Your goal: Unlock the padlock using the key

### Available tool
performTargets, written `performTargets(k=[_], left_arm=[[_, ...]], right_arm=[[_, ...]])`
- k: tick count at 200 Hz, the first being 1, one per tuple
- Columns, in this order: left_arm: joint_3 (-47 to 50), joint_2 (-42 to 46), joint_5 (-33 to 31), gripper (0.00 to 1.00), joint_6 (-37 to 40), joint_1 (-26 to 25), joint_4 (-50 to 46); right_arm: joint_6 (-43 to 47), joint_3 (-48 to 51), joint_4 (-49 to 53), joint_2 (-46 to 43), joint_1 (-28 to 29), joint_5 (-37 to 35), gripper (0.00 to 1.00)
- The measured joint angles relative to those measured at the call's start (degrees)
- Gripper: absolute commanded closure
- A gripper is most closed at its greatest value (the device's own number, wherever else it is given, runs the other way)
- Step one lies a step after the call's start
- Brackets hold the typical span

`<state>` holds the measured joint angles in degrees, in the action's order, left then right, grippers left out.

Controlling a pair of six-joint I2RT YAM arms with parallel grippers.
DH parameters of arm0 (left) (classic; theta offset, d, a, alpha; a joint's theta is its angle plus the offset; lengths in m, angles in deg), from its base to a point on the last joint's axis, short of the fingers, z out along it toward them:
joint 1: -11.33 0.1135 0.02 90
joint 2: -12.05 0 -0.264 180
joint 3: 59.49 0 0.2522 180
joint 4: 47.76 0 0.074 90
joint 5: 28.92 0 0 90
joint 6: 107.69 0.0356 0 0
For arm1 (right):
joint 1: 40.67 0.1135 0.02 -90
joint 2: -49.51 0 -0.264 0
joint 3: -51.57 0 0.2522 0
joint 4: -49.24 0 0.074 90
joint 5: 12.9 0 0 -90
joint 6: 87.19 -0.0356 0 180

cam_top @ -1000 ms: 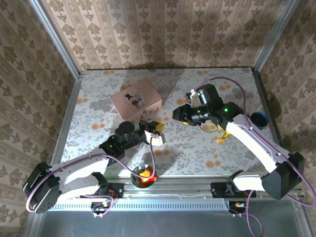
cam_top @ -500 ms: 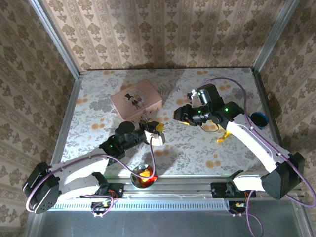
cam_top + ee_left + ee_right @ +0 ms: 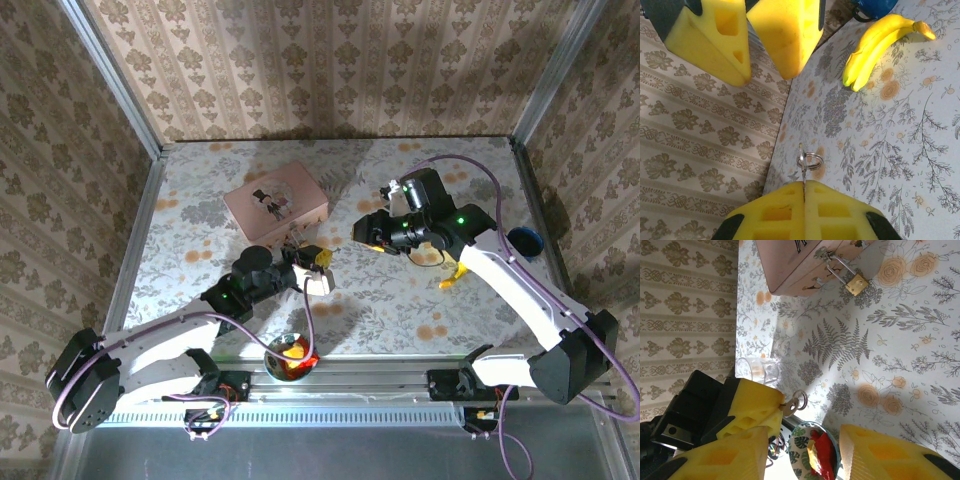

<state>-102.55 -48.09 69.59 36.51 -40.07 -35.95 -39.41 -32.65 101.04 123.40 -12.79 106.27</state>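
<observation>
The small brass padlock [image 3: 856, 284] hangs by its thin shackle from the hasp of the pink box [image 3: 275, 203] and lies on the tabletop. My left gripper [image 3: 318, 268] is shut on the silvery key [image 3: 803, 172]. The key's head and its ring [image 3: 810, 161] stick out past the yellow pads. The right wrist view shows the same key [image 3: 792, 403] protruding from the left gripper's fingers [image 3: 752, 407]. My right gripper [image 3: 362, 230] hovers just right of the left one, open, with nothing between its pads [image 3: 720, 455]. Both grippers are in front of the box.
A yellow banana [image 3: 880, 42] lies on the table to the right, with a blue cup [image 3: 523, 243] near the right wall. A patterned bowl [image 3: 289, 357] with red and yellow contents stands at the near edge. A clear glass [image 3: 757, 371] is close to the left arm.
My right gripper has shifted slightly to the right, away from the left one. The left gripper and the key have stayed still.
</observation>
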Motion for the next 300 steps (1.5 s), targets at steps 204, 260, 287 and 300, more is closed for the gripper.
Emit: performTargets(k=[204, 260, 287, 300], left_arm=[[0.0, 0.3, 0.2, 1.00, 1.0, 0.0, 0.7], [0.0, 0.2, 0.2, 1.00, 1.0, 0.0, 0.6], [0.0, 0.2, 0.2, 1.00, 1.0, 0.0, 0.7], [0.0, 0.2, 0.2, 1.00, 1.0, 0.0, 0.7]], right_arm=[[0.2, -4.2, 4.0, 1.0, -1.3, 3.0, 0.58], [0.2, -4.2, 4.0, 1.0, -1.7, 3.0, 0.58], [0.2, -4.1, 4.0, 1.0, -1.8, 3.1, 0.58], [0.2, -4.1, 4.0, 1.0, -1.8, 3.1, 0.58]])
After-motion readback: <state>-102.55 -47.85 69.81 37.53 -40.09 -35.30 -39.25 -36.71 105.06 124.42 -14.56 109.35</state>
